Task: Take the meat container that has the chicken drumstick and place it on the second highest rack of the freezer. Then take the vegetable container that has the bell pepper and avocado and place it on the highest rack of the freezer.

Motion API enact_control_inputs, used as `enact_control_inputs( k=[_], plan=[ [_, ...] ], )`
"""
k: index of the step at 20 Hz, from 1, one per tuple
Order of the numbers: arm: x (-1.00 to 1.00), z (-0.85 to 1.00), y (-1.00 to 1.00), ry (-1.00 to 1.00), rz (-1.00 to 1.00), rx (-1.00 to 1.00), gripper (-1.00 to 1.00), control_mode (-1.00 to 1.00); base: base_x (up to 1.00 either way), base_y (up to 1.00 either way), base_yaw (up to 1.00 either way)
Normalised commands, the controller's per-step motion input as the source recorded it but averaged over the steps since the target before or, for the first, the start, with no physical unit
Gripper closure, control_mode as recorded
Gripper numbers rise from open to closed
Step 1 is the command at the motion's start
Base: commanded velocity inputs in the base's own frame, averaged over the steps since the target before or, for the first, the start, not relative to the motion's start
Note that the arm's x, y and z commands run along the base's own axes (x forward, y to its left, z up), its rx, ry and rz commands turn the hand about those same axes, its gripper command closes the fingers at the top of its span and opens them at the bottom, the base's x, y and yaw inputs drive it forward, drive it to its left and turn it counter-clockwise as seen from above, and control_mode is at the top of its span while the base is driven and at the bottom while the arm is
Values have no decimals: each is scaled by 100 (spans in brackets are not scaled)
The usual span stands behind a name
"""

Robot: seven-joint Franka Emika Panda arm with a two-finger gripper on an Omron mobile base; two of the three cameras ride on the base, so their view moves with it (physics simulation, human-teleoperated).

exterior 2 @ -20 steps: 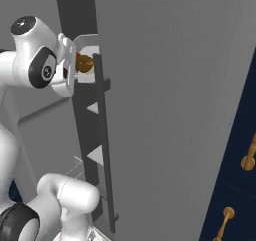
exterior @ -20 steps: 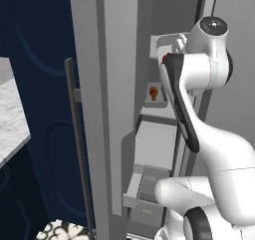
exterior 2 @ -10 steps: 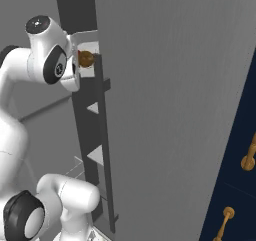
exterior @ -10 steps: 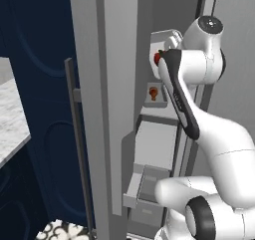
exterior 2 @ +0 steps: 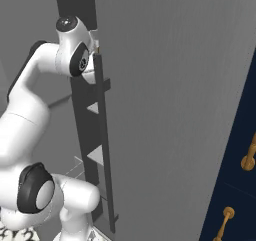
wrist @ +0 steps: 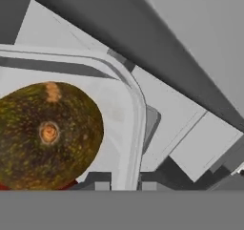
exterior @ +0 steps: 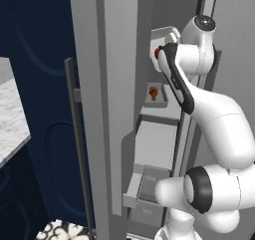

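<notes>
In the hand view, the olive-brown avocado (wrist: 47,136) lies in the white vegetable container (wrist: 137,114), with a sliver of the red bell pepper (wrist: 7,187) under it. My gripper (wrist: 125,186) is shut on the container's rim. In the left base view the container (exterior: 163,36) is held high inside the freezer (exterior: 119,99) at the level of the highest rack, and the bell pepper (exterior: 157,52) peeks out beside my hand. One shelf down, on the second highest rack (exterior: 172,115), stands the meat container (exterior: 162,98) with the chicken drumstick (exterior: 154,91).
The freezer door (exterior: 92,109) with its long bar handle (exterior: 77,144) stands open at the left. A lower shelf (exterior: 158,142) and grey drawers (exterior: 144,184) sit below. A dark door rail (exterior 2: 102,150) runs close beside my arm. A marble counter (exterior: 10,119) lies far left.
My arm has pushed the vegetable container further into the freezer at top-shelf height. In the right base view the avocado has slipped behind the door rail.
</notes>
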Motion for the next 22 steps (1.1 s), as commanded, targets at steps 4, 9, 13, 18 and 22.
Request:
enact_control_inputs(
  k=[4,9,13,18,22],
  plan=[
    [86,6,-12,0,0,0,100,-100,0,0,0],
    [69,28,2,0,0,0,100,-100,0,0,0],
    [20,23,14,0,3,0,100,-100,0,0,0],
    [16,7,3,0,5,0,100,-100,0,0,0],
    [15,-49,-13,5,0,-1,100,-100,0,0,0]
  ],
)
